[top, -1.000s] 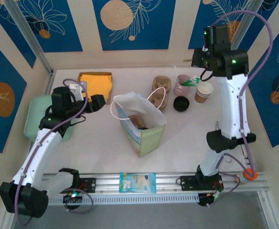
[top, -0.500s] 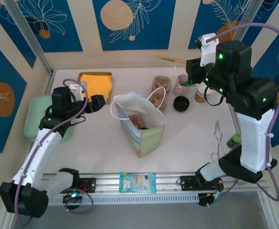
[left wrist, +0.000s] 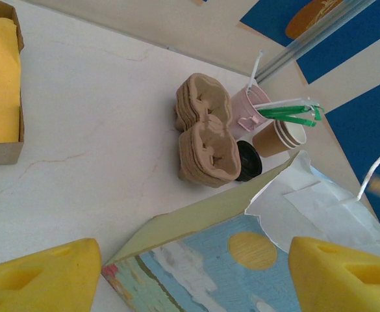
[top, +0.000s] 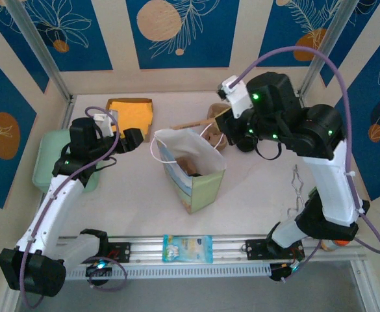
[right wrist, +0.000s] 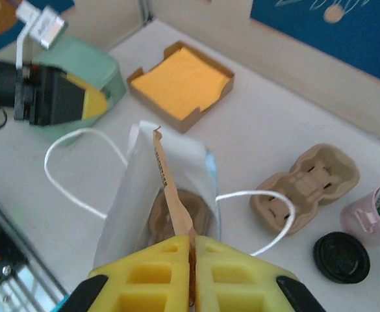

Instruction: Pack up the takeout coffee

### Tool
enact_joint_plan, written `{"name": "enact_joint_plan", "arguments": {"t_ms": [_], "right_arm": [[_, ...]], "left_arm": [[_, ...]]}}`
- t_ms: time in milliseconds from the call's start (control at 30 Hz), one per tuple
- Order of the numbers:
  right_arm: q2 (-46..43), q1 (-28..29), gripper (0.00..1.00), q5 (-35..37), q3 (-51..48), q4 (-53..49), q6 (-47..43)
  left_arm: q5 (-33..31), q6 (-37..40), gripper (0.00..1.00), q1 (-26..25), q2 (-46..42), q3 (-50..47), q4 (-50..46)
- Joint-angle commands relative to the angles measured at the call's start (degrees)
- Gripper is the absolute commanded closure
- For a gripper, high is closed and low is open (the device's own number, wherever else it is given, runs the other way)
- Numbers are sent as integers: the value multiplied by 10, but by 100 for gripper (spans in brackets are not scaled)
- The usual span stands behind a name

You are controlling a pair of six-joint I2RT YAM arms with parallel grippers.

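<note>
While my right gripper point(right wrist: 191, 250) pinches the near end of a thin brown paper-sleeved stick point(right wrist: 170, 185), its yellow pads are pressed together on it with no gap showing. The stick slants out over the open mouth of the paper bag point(right wrist: 138, 195). I judge this lets it drop in lengthwise beside the brown pulp piece point(right wrist: 177, 218) lying inside.

My left gripper point(left wrist: 190, 279) hangs just beside the bag on its handle side, jaws wide apart and holding nothing. I take that as readiness to steady the thin wall, since the bag looks tall and light enough to tip.

The takeout coffee point(right wrist: 341, 257) is not yet packed. Its black lid lies flat on the table beyond the bag on my right side, just beside the pulp cup carrier point(right wrist: 306, 185) and near the pink utensil cup point(left wrist: 245, 107). It lies apart from the bag, so it can be gripped once the stick is in.
</note>
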Motion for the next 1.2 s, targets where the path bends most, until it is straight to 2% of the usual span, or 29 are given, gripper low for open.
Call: {"name": "enact_joint_plan", "arguments": {"t_ms": [0,200,600,1167], "right_arm": [[9,18,91,7,-17,-35,-5],[36,27,91,24,-44,-46,-1],[146,28,93,51,-30,-51,-10],[283,29,94,29,31,-51,-15]], "left_arm": [[-3,9,24,6,-3,10,4],[-5,13,25,5,-2,3,7],[-3,13,25,6,-9,-15,12],[2,11,25,5,-17,-38,22]]}}
